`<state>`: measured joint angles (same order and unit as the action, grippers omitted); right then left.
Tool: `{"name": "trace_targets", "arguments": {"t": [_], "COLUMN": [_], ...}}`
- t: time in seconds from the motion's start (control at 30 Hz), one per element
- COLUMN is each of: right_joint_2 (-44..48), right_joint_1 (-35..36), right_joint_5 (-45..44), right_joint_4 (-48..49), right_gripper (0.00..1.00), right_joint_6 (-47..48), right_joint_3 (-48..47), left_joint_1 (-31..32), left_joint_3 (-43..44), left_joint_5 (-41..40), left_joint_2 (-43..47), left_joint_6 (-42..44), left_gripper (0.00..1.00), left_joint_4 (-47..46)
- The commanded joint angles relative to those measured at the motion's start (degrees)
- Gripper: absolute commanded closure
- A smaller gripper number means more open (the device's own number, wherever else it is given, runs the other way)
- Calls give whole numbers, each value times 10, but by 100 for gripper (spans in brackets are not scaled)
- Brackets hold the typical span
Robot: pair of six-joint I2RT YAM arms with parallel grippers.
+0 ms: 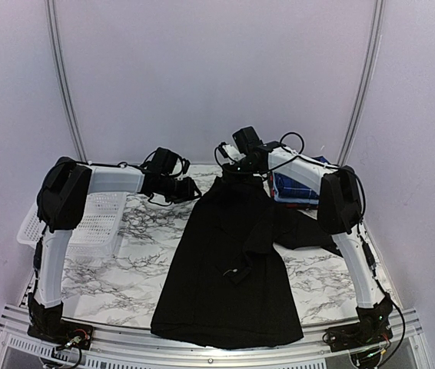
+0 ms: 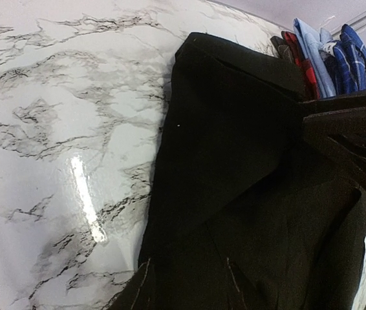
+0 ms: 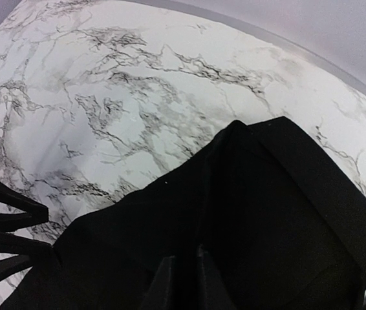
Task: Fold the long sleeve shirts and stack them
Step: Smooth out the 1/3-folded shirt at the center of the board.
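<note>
A black long sleeve shirt (image 1: 225, 269) lies lengthwise on the marble table, hem toward the near edge, one sleeve (image 1: 310, 231) trailing right. My right gripper (image 1: 237, 167) is at its far top end; in the right wrist view (image 3: 184, 284) the fingers are nearly together, pinching black cloth. My left gripper (image 1: 190, 190) is at the shirt's upper left edge; in the left wrist view (image 2: 188, 281) its dark fingers stand partly open over the black cloth (image 2: 247, 161). Folded blue plaid, light blue and red shirts (image 1: 293, 188) are stacked at the back right and show in the left wrist view (image 2: 325, 58).
A white mesh basket (image 1: 94, 219) stands at the left edge of the table. Bare marble table (image 1: 125, 269) lies between the basket and the shirt. The right gripper (image 2: 351, 135) shows dark at the right of the left wrist view.
</note>
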<state>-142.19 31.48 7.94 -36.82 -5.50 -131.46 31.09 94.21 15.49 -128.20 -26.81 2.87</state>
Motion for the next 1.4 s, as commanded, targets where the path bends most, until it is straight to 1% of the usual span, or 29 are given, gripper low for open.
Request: {"name": "trace_targets", "arguments": {"t": [0.0, 0.03, 0.1, 0.27, 0.33, 0.47, 0.63, 0.73, 0.8, 0.83, 0.93, 0.97, 1.07, 1.2, 1.3, 1.37], "right_joint_2": [-12, -10, -2, 26, 20, -3, 26, 24, 14, 11, 20, 25, 47, 93, 155, 203], "right_joint_1": [-8, -11, -21, -51, -59, -61, -62, -62, -62, -62, -61, -61, -58, -44, -25, -14], "right_joint_5": [72, 99, 146, 238, 259, 259, 234, 249, 251, 247, 202, 184, 120, 60, 3, -23], "right_joint_4": [40, 56, 108, 315, 371, 406, 504, 534, 519, 504, 448, 431, 376, 310, 275, 272], "right_gripper": [98, 100, 100, 100, 100, 100, 100, 100, 100, 96, 71, 64, 54, 50, 49, 49], "right_joint_6": [-6, -11, -31, -113, -142, -158, -190, -207, -207, -201, -167, -156, -117, -74, -47, -42], "right_joint_3": [-10, -2, 28, 132, 148, 132, 205, 210, 195, 189, 185, 183, 179, 198, 248, 305], "left_joint_1": [5, 4, 4, 5, 5, 6, 8, 9, 10, 10, 10, 10, 10, 10, 11, 14], "left_joint_3": [3, 2, 0, -2, -3, -8, -19, -23, -25, -27, -36, -37, -37, -30, -26, -33], "left_joint_5": [7, 6, 4, 6, 8, 9, 11, 13, 12, 10, 7, 5, 3, 1, 9, 11], "left_joint_2": [17, 18, 19, 15, 12, 7, 1, -4, -5, -6, -5, -5, -2, 0, 5, 18], "left_joint_6": [-3, -3, -3, -5, -6, -7, -12, -14, -14, -14, -15, -15, -14, -14, -19, -21], "left_gripper": [62, 62, 63, 64, 64, 65, 65, 66, 66, 66, 66, 66, 66, 66, 66, 66], "left_joint_4": [0, 0, 0, -3, -5, -8, -20, -23, -23, -23, -23, -23, -23, -23, -23, -23]}}
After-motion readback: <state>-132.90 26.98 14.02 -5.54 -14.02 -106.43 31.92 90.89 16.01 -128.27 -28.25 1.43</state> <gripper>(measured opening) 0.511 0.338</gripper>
